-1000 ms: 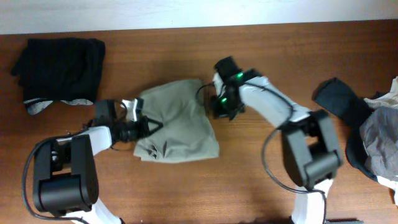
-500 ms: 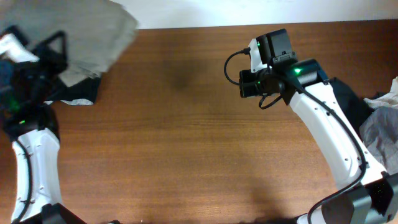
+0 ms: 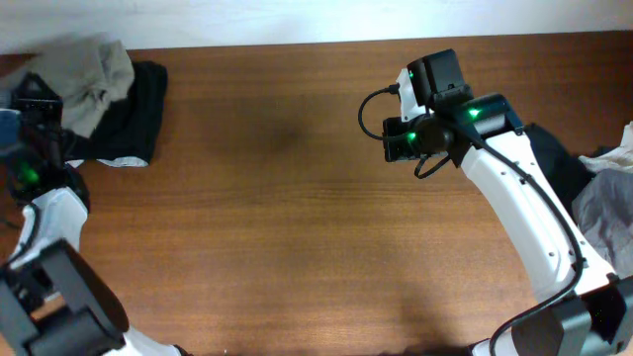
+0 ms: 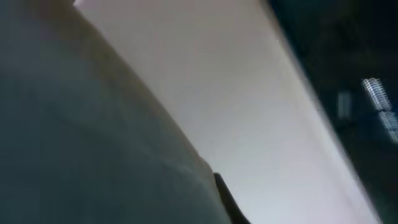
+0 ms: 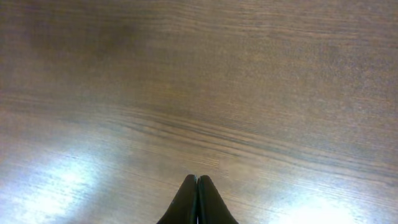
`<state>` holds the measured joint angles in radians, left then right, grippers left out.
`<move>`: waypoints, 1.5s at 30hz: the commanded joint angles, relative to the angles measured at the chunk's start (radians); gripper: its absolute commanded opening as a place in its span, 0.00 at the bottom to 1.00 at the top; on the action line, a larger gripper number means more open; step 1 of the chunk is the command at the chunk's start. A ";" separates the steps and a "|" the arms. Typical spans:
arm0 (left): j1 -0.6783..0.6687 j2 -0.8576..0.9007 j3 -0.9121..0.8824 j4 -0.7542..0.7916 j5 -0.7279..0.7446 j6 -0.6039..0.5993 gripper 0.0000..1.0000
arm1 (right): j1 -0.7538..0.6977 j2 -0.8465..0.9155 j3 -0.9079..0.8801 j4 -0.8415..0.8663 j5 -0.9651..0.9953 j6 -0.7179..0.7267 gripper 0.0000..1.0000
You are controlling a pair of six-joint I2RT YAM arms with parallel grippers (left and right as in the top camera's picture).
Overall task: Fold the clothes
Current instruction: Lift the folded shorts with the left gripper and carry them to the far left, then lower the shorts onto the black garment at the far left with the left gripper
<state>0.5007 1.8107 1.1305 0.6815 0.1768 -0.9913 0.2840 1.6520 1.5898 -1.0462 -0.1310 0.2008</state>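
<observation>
L gripper (image 3: 47, 99) near-closed, seemingly pinching khaki shorts (image 3: 97, 64) at 10 o'clock atop black garment (image 3: 140, 104); R gripper (image 5: 197, 186) closed, empty; risk: release drops shorts bunched.

The tabletop (image 3: 297, 227) is brown wood with fine straight grain, smooth and semi-gloss, with pale patches of glare in the right wrist view. The khaki shorts (image 3: 94, 64) are matt woven cloth, softly crumpled, against a black garment (image 3: 138, 114) of duller fabric. The right arm (image 3: 524, 218) has smooth, faintly glossy white plastic shells and black joints. The right tool (image 5: 197, 198) has matt black fingers. At the tabletop's right edge, a grey-white garment (image 3: 605, 213) looks thin and creased.
</observation>
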 commanded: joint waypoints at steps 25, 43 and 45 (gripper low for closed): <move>0.000 0.194 0.054 0.156 0.456 0.015 0.01 | 0.005 -0.021 0.013 0.007 0.062 0.021 0.04; -0.026 0.192 0.238 -0.299 0.189 0.378 0.01 | 0.005 -0.021 0.013 0.010 0.065 0.021 0.04; -0.024 0.192 0.238 -0.320 0.172 0.345 0.01 | 0.005 -0.021 0.013 0.010 0.064 0.021 0.04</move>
<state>0.4709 2.0186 1.3441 0.3714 0.4282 -0.6540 0.2840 1.6508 1.5898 -1.0405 -0.0856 0.2104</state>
